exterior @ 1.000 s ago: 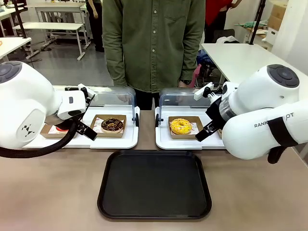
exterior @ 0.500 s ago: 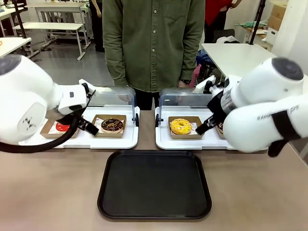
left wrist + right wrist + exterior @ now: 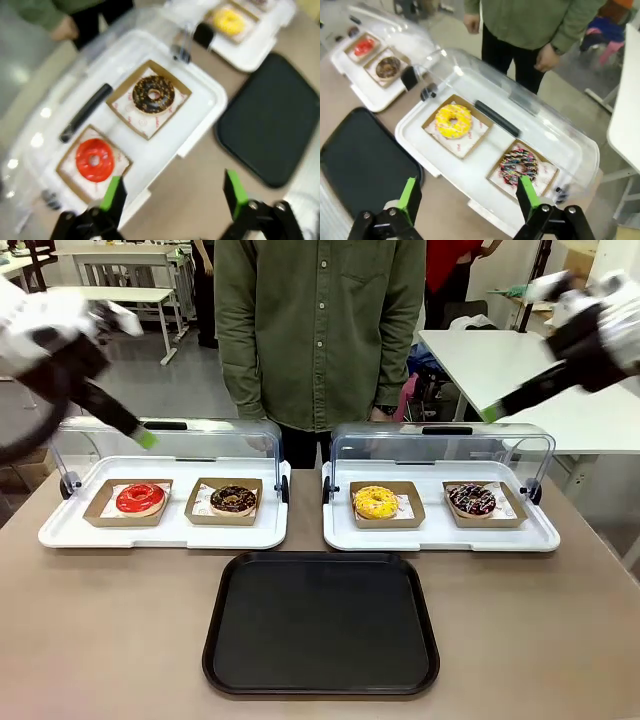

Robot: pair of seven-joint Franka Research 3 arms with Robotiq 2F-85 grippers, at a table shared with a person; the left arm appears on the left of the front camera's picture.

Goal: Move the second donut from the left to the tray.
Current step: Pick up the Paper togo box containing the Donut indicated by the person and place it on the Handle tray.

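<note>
Front view first: chocolate donut sits in its holder on the left display tray, right of the red donut, with the black tray just in front. Left wrist: left gripper spread wide, holding nothing, above that display tray. Right wrist: right gripper equally wide, above the right display tray.

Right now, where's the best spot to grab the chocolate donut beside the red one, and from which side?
Probably the near wall of its cardboard holder, from above on the robot's side: the walls stand up around the chocolate donut, sparing the glaze, and the clear lid is raised behind.
</note>
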